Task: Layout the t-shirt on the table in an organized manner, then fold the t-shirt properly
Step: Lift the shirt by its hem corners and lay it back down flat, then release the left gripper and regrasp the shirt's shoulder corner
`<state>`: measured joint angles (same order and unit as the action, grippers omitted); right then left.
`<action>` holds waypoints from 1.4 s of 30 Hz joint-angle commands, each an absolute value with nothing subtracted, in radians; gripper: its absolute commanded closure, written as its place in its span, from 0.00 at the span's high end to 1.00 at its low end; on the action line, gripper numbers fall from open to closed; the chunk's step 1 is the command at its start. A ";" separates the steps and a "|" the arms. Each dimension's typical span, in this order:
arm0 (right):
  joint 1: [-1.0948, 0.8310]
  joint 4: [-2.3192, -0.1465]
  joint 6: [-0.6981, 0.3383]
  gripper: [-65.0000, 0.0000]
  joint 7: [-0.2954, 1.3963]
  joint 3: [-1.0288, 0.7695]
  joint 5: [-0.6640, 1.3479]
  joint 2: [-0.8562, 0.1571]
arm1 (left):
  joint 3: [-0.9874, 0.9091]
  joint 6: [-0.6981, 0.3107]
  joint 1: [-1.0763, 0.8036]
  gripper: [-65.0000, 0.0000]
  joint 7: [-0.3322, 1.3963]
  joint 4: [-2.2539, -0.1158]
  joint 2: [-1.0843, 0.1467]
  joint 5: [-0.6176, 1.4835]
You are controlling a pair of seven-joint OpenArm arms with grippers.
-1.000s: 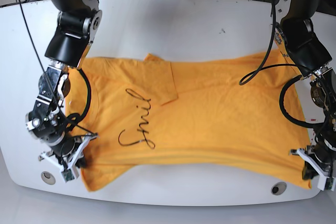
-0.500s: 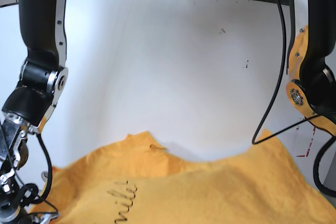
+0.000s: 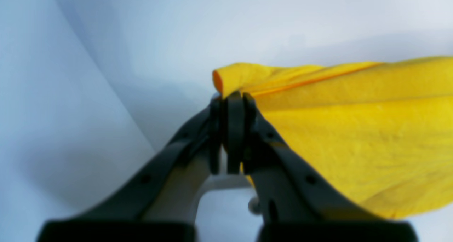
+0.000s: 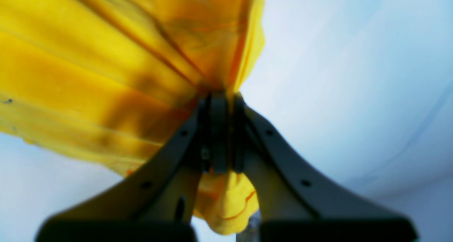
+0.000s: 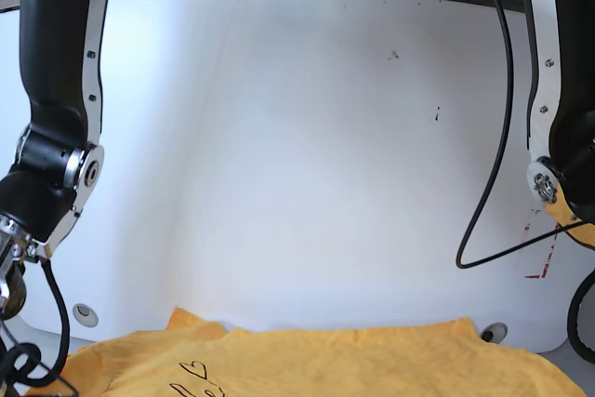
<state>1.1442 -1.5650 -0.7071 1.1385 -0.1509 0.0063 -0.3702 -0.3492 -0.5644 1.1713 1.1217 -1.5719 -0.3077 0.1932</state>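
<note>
My left end effector [image 3: 231, 104] is pinching a corner of the t-shirt [image 3: 354, 136], jaws pressed fully together on a small rolled fold of soft, matte orange-yellow cotton. From there the cloth is fanning out in smooth, taut creases. My right end effector [image 4: 221, 104] is likewise clamped tight on a bunched gather of the same fabric, deep pleats radiating from the grip and a loose hemmed lump drooping beneath the jaws. In the base view the t-shirt [image 5: 353, 360] is hanging across the near edge of the surface [image 5: 297, 137], dark cursive lettering showing near the lower left. The surface is glossy white with rounded corners. One grey grommet hole [image 5: 85, 313] is sitting at its near-left corner.
</note>
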 commanded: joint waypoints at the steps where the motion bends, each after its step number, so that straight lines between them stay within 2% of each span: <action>1: 1.076 -1.649 -0.698 0.00 1.159 -0.160 -0.022 -0.392 | -0.355 -0.564 1.133 0.00 1.130 -1.603 -0.315 0.173; 11: 0.644 -1.848 -0.698 0.00 1.161 -0.323 -0.022 -0.337 | -0.412 -0.657 0.796 0.00 1.171 -1.744 -0.298 0.173; 15: 0.479 -1.879 -0.698 0.00 1.139 -0.383 -0.022 -0.298 | -0.443 -0.696 0.628 0.00 1.170 -1.796 -0.294 0.173; 20: 0.334 -1.882 -0.698 0.00 1.081 -0.446 -0.022 -0.252 | -0.450 -0.698 0.452 0.00 1.165 -1.833 -0.292 0.173; 28: 0.171 -1.882 -0.698 0.00 1.056 -0.499 -0.022 -0.206 | -0.509 -0.698 0.229 0.00 1.112 -1.842 -0.291 0.173; 36: 0.062 -1.913 -0.698 0.00 1.056 -0.499 -0.022 -0.205 | -0.526 -0.698 0.110 0.00 1.096 -1.847 -0.300 0.173; 42: -0.012 -1.956 -0.698 0.00 1.056 -0.499 -0.022 -0.165 | -0.582 -0.698 0.053 0.00 1.096 -1.847 -0.303 0.168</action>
<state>-0.0093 -1.9221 -0.7010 1.0779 -0.5022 -0.0334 -0.1658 -0.5713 -0.7002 0.0456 1.1103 -1.8263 -0.2806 0.1654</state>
